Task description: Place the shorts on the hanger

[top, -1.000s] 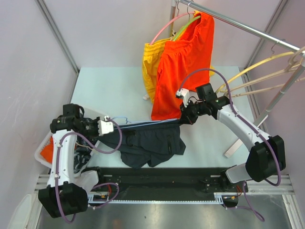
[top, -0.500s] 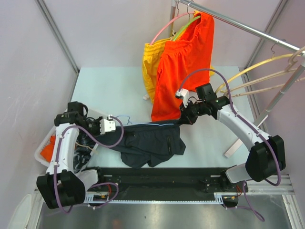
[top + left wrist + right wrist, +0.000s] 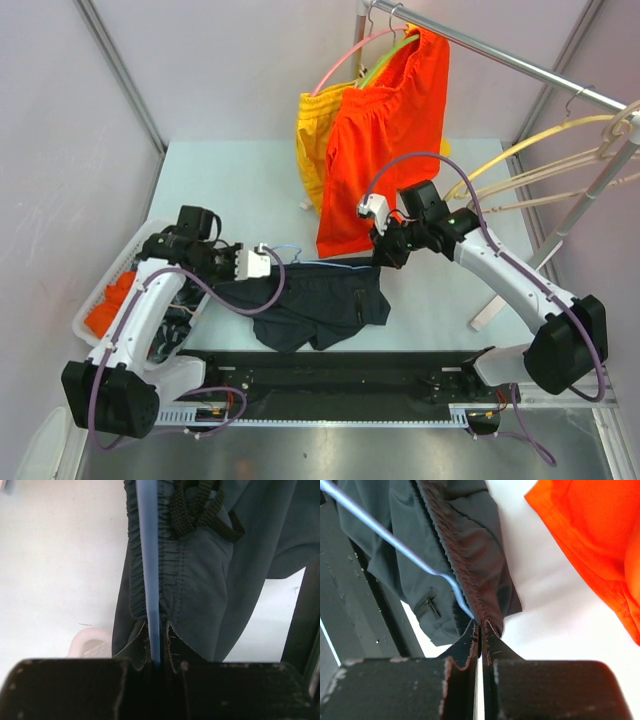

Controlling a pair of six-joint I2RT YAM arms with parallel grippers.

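Two grippers: both pinched closed, one at each end of the same garment, low over the table (image 3: 230,190).
Left gripper (image 3: 156,640): its fingers (image 3: 175,639) are closed on the hanger (image 3: 149,555). The light-blue wire runs straight out from between them.
Left gripper from above (image 3: 274,262): it sits at the left end of the hanger (image 3: 330,263), with the arm reaching in from the left.
Right gripper (image 3: 481,629): jaws tight together, nipping the gathered waistband of the shorts (image 3: 465,540). The blue wire (image 3: 385,532) curves down to the same pinch, and I cannot tell whether it is caught too.
Right gripper from above (image 3: 385,256): it is at the right end of the waistband, just in front of the hanging orange shorts (image 3: 385,140).
Shorts (image 3: 320,305): dark, with the waistband held up along the wire between the two grippers. The legs sag onto the table near its front edge.
Close view, left: the elastic band lies bunched against the wire, and the black drawstring (image 3: 200,510) is looped beside it.
Close view, right: a corner of the orange fabric (image 3: 590,525) lies near the dark cloth, with bare table between them.
Behind: yellow shorts (image 3: 315,140) hang beside the orange pair from a metal rail (image 3: 480,45).
Right side: cream hangers (image 3: 520,160) hang on the rail.
Far left: a white basket (image 3: 100,300) sits at the table edge with clothes in it.
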